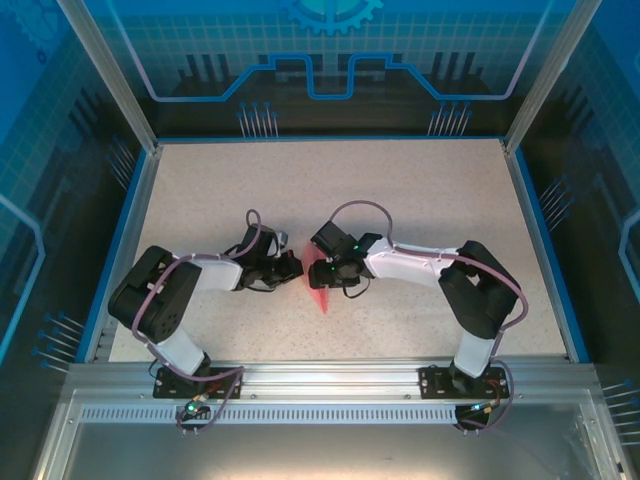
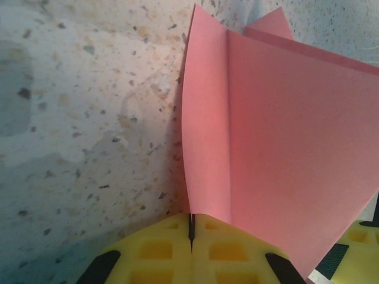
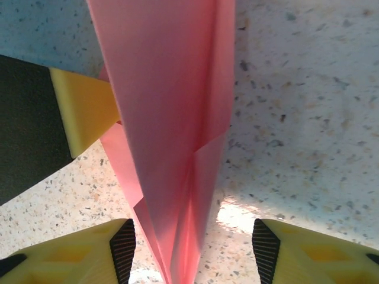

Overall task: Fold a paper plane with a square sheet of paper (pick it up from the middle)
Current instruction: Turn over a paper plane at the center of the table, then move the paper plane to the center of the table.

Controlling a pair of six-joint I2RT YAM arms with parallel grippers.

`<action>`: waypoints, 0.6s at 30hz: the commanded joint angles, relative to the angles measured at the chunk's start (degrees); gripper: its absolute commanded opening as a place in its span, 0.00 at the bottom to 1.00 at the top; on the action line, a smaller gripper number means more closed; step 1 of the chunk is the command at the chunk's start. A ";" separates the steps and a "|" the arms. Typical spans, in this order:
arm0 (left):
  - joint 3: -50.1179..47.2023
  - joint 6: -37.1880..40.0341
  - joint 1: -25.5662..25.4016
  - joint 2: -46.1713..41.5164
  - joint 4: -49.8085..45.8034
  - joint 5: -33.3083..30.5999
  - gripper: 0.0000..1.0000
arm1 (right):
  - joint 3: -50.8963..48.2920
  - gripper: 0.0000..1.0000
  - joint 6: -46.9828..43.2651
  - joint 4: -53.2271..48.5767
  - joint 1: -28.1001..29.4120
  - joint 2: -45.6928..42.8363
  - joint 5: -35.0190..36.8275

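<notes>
Your left gripper (image 2: 190,228) is pinched together on the plane (image 2: 284,148), whose edge comes out of the seam between its pads. Your right gripper (image 3: 192,251) stands apart, one finger on either side of the creased plane. The plane is mid-table (image 1: 400,200), between both grippers.

Reaching inward from both bases, elbows folded outward, wrists facing each other close together. At the left gripper (image 2: 190,228): pressed fully shut, pinching an edge of the paper plane (image 2: 284,148). At the right gripper (image 3: 192,242): spread apart, yellow fingers (image 3: 89,254) standing on either side of the paper.
</notes>
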 commanded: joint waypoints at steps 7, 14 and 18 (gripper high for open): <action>-0.90 1.33 0.44 -1.86 -0.38 -0.53 0.00 | 3.25 0.53 0.31 -3.70 3.06 0.84 3.86; -0.84 1.48 0.48 -1.86 -0.56 -0.36 0.00 | 3.51 0.52 0.24 -4.36 4.04 -0.54 5.93; -0.84 1.48 0.44 -1.78 -0.51 -0.27 0.00 | 4.57 0.42 -0.06 -4.72 4.75 0.54 5.92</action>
